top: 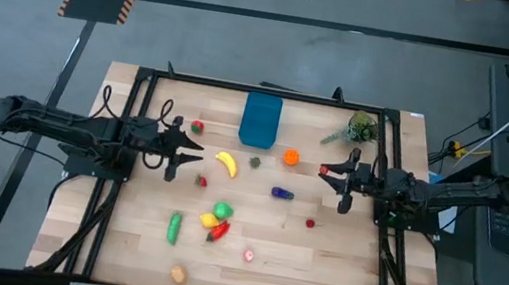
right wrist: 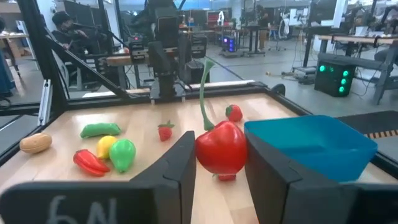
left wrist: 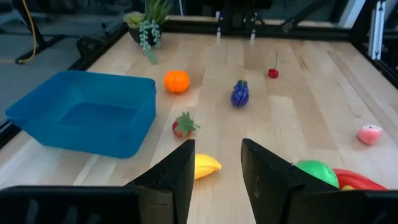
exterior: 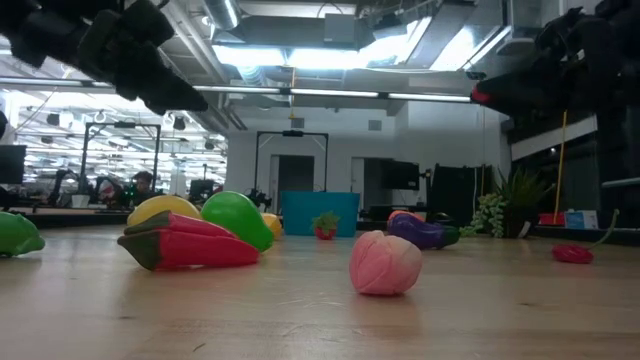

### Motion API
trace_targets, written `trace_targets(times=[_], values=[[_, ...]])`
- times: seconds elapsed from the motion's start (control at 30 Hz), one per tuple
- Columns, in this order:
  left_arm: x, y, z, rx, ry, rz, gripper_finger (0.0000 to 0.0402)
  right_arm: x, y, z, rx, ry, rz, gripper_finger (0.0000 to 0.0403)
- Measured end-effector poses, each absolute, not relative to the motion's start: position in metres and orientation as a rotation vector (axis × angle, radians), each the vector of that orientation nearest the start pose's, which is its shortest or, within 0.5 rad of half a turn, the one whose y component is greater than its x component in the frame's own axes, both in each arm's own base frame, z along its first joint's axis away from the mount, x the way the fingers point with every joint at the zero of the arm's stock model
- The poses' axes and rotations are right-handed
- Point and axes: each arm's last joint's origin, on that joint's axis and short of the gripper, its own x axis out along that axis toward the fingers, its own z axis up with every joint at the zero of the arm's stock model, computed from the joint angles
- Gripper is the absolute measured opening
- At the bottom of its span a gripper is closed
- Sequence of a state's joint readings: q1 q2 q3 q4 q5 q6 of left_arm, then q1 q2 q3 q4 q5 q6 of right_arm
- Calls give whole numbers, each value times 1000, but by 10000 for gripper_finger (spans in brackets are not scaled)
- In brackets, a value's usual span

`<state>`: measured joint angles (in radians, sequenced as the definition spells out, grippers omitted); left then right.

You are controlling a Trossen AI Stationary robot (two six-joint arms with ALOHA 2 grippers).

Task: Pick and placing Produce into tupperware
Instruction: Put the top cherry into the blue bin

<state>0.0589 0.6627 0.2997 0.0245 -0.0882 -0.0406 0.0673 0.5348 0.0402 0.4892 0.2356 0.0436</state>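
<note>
The teal tupperware [top: 260,120] stands at the far middle of the table, with nothing in it [left wrist: 87,115]. Produce lies spread on the wood: a banana [top: 225,163], an orange [top: 291,156], an eggplant [top: 281,193], a cucumber [top: 174,228], a cherry [top: 310,223], strawberries [top: 197,127], and a cluster with a red pepper [top: 218,222]. My left gripper [top: 193,159] hovers open at the left, nothing between its fingers [left wrist: 217,180]. My right gripper [top: 324,170] hovers at the right, shut on a red fruit with a long green stem [right wrist: 221,149]. My right gripper pinches the red fruit by its two sides [right wrist: 202,152] between its two fingers. The fingers lie level and come from the table's right. The fruit sits upright with its stem [right wrist: 204,87] pointing up, lifted clear of the table [exterior: 483,97].
A leafy plant sprig [top: 357,130] lies at the far right corner. A black frame rail [top: 272,92] runs round the tabletop. A peach [top: 248,255] and a potato [top: 177,274] lie near the front edge. A person [right wrist: 62,28] sits in the room beyond.
</note>
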Motion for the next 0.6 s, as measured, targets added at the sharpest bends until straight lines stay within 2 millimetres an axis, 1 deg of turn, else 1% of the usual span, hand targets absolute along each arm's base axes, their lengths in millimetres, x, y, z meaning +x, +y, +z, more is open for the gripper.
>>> trace_targets(times=[0.1,0.17,0.33,0.43,0.6], values=[[150,11,194,-37,281,152,124,136,2,170,38,41,-169,113],[147,11,191,-42,262,152,124,139,3,173,38,52,-170,113],[140,11,198,-37,202,150,124,152,1,182,7,87,-185,113],[137,11,200,-17,195,148,124,162,-4,185,1,132,-222,113],[131,11,198,-13,219,150,124,184,-19,184,-5,260,-295,113]])
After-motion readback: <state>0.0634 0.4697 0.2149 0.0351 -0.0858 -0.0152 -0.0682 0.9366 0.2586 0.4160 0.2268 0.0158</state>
